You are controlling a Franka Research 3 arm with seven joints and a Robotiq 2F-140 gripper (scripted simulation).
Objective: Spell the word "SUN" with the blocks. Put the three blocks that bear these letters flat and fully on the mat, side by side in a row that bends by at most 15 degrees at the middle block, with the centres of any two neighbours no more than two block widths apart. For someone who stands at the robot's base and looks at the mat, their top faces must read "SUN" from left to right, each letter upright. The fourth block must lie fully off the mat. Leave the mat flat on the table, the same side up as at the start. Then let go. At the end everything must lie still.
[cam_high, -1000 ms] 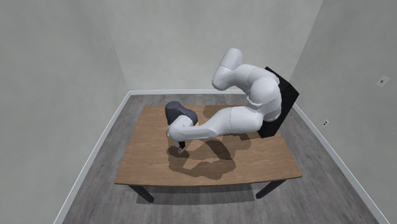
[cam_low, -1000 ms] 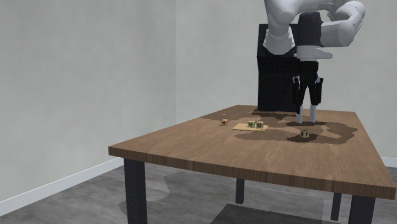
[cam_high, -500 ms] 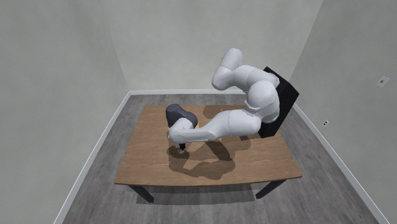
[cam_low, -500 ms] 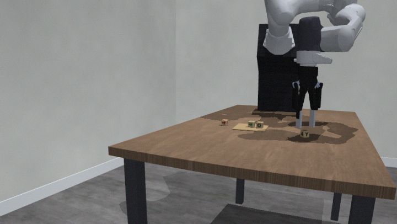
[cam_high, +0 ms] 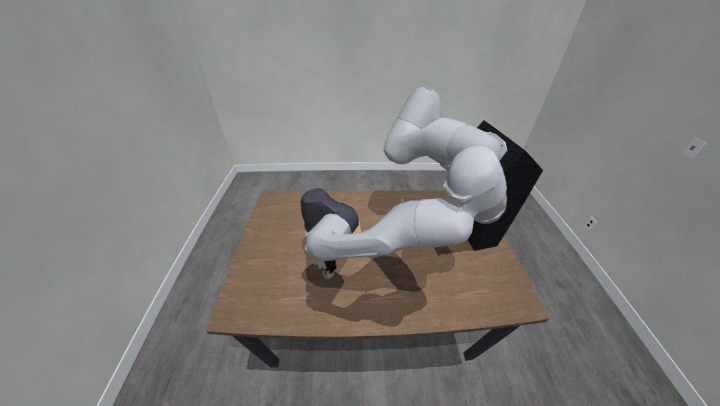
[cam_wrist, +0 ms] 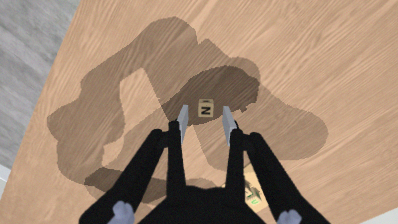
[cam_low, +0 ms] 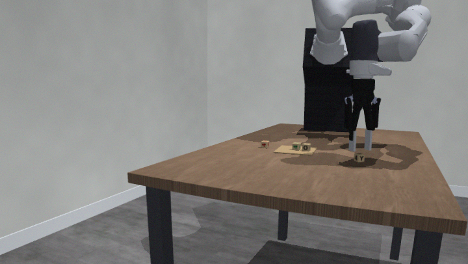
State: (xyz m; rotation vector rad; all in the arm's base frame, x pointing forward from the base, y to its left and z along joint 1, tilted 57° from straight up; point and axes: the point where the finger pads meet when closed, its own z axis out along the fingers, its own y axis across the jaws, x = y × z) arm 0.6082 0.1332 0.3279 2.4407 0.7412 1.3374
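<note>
The step in hand looks like the pickup of the small tan wooden cube with a black N on its top face, which lies on the brown wood-grain desk off the thin tan rectangular mat, right of it in the exterior view. The black two-finger gripper hangs just above the cube with its fingers partly apart and nothing between them; in the wrist view the cube sits in the middle of the frame, between the two grey fingertips. The next move probably calls for a straight descent until the pads flank the cube's sides, then a closing. Two tan cubes stand side by side on the mat and a fourth tan cube sits on the desk to its left; their top letters cannot be read. In the top view the arm hides the mat and blocks.
</note>
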